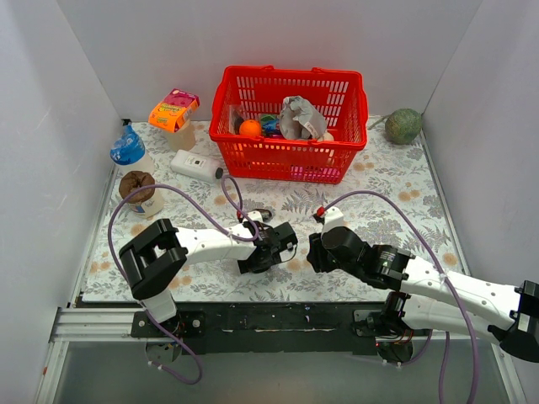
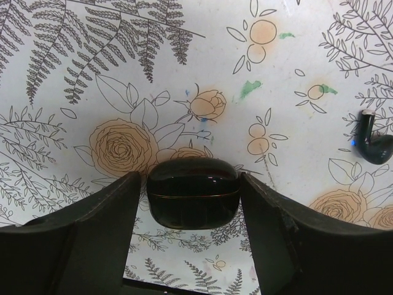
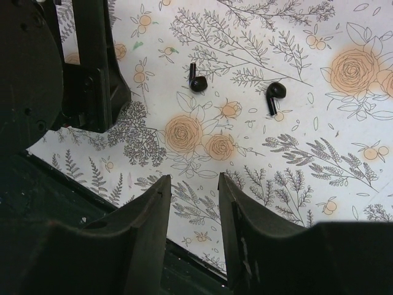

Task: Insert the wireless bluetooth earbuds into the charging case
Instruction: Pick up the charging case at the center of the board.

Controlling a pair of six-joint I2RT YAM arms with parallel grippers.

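The charging case (image 2: 193,193) is a glossy black oval, closed, lying on the flowered mat between my left fingertips. My left gripper (image 2: 191,203) (image 1: 268,254) straddles it closely: the right finger touches its side and a thin gap shows on the left. One black earbud (image 2: 372,142) lies to its right. In the right wrist view two earbuds (image 3: 196,81) (image 3: 274,93) lie apart on the mat ahead of my right gripper (image 3: 194,187) (image 1: 313,251), which is open, empty and raised near the mat's front edge. The left gripper's fingers (image 3: 101,74) show at that view's left.
A red basket (image 1: 290,164) of items stands at the back centre. A white box with a black cap (image 1: 195,165), a bottle (image 1: 128,150), an orange pack (image 1: 173,109) and a brown-lidded cup (image 1: 139,192) stand at the left. A green ball (image 1: 403,126) lies back right.
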